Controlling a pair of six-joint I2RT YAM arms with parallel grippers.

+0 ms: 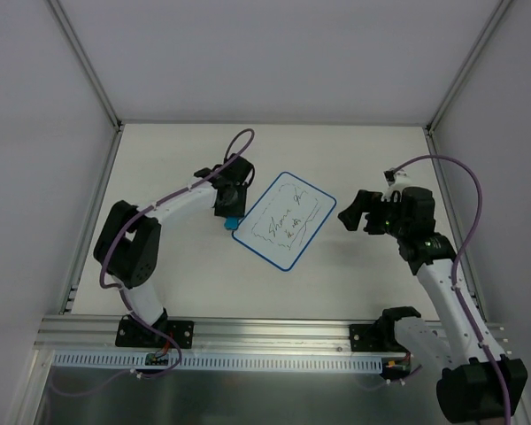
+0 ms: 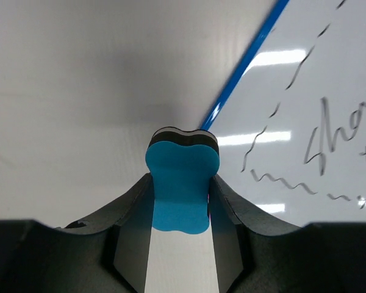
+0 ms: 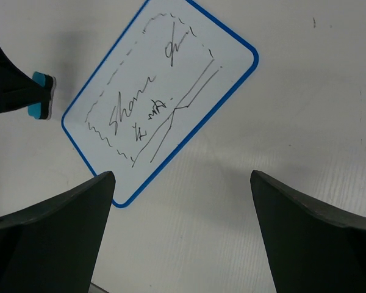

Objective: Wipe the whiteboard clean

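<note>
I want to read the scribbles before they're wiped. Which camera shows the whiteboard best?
The right wrist view: nearly the whole whiteboard shows large, writing clear. Top external shows it whole but small; left wrist shows only part of it past the eraser.

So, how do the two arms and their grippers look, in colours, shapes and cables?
Both arms are alike: the left arm and right arm have white tubular links between bulky black joint housings. A thin purple cable loops along each arm. The left gripper and right gripper are matt black, each with two broad, wedge-shaped fingers. I see small pale markings on the right arm's black housing near the gripper.
</note>
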